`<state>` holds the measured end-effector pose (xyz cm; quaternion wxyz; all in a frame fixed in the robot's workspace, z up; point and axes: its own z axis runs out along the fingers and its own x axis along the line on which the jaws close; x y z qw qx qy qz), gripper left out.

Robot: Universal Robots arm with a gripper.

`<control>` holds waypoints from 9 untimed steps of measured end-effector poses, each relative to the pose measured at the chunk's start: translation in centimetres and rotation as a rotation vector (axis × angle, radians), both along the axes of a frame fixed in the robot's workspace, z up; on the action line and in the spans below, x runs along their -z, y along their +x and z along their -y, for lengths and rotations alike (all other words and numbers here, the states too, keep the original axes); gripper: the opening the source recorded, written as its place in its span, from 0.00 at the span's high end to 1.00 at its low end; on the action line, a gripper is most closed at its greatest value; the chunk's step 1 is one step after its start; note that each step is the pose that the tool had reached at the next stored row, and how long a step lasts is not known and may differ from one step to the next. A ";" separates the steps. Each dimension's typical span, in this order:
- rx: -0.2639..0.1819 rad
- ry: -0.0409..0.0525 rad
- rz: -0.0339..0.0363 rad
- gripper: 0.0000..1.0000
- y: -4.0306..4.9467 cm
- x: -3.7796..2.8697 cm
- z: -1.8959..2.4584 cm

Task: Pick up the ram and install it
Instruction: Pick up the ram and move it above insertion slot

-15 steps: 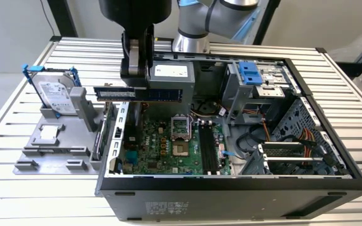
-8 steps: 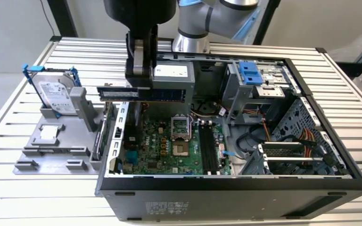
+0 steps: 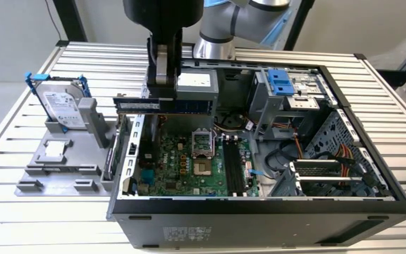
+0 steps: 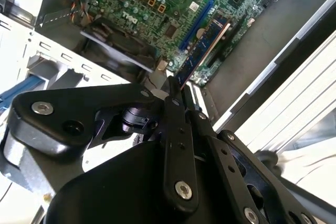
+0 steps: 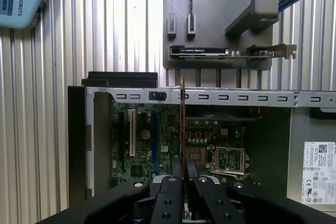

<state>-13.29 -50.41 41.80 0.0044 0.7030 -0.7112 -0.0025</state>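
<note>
The ram point(image 3: 162, 105) hangs level in the air, pinched at its top edge by the gripper point(image 3: 162, 98), whose jaws are closed narrow onto it. It sits above the open computer case point(image 3: 259, 212) on the slatted table point(image 3: 19, 227), and one end overhangs the case wall on the exterior view's left. Open air separates it from the motherboard point(image 3: 182, 166) below. The grey fixture tray point(image 3: 51, 172) and its upright hard drive point(image 3: 61, 106) stand well apart. In the first wrist view the ram point(image 4: 203, 48) point(image 5: 182, 113) shows edge-on beyond the fingertips.
</note>
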 end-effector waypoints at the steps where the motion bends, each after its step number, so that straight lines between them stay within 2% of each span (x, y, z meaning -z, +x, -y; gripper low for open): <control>1: 0.000 0.0000 0.0000 1.00 0.07 0.00 0.00; 9: 0.000 0.0000 0.0000 1.00 0.68 0.00 0.00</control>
